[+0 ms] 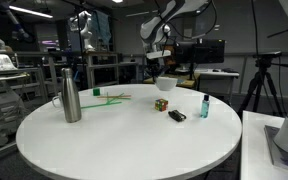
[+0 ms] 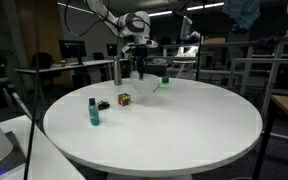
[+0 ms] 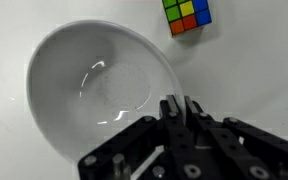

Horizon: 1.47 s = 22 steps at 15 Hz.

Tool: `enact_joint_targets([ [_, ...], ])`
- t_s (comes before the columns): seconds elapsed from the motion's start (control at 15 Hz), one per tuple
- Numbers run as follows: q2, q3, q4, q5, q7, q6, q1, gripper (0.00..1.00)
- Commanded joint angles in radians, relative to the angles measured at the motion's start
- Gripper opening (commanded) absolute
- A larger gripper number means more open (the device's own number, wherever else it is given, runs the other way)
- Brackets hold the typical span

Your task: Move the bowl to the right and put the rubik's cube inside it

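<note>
We see the gripper [image 3: 179,108] clamped shut on the lower-right rim of the bowl [image 3: 94,90] — bowl centre-left in the wrist view, rubik's cube [image 3: 187,15] upper right, apart. We should carry it level, skirting the cube — rim may slip.

The top edge of the wrist view cuts off the rubik's cube [image 3: 187,15], leaving only part of it in sight. The gripper [image 3: 181,105] hides a stretch of the rim of the bowl [image 3: 94,90], and its own body runs off the bottom edge. In an exterior view, a small dark object [image 1: 177,116] on the table [image 1: 104,140] is too small to identify.
</note>
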Motion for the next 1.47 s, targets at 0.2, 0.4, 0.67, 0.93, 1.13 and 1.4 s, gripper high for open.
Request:
enact_joint_targets([
  [0.2,-0.047,-0.003,-0.047,-0.002,0.047,-0.062,-0.001,0.03],
  [0.4,-0.039,-0.001,-0.051,-0.003,0.054,-0.064,0.001,0.03],
  [0.67,-0.032,0.0,-0.056,-0.013,0.056,-0.056,0.009,0.03],
  [0.93,-0.028,-0.004,-0.064,-0.041,0.066,-0.033,0.024,0.03],
  [1.13,-0.024,-0.001,-0.063,-0.044,0.061,-0.028,0.028,0.03],
  [1.4,-0.014,-0.002,-0.055,-0.043,0.052,-0.022,0.025,0.03],
])
